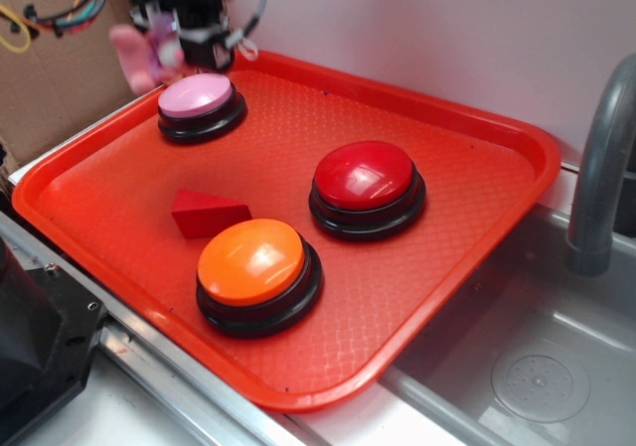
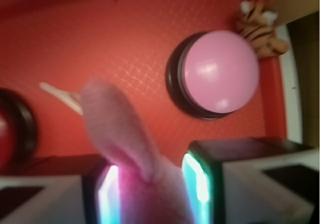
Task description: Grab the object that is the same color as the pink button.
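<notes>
My gripper (image 1: 171,41) is shut on the pink plush bunny (image 1: 139,57) and holds it in the air above the tray's far left corner, just behind the pink button (image 1: 199,98). In the wrist view the bunny (image 2: 130,149) sits between the two lit fingers, one ear hanging forward, with a thin white string beside it. The pink button (image 2: 220,70) lies above and to the right in that view.
The red tray (image 1: 477,148) also holds a red button (image 1: 365,175), an orange button (image 1: 252,261) and a red wedge block (image 1: 206,213). A tiger-striped plush (image 2: 260,29) lies off the tray's edge. A sink (image 1: 537,367) and grey faucet (image 1: 601,158) stand at the right.
</notes>
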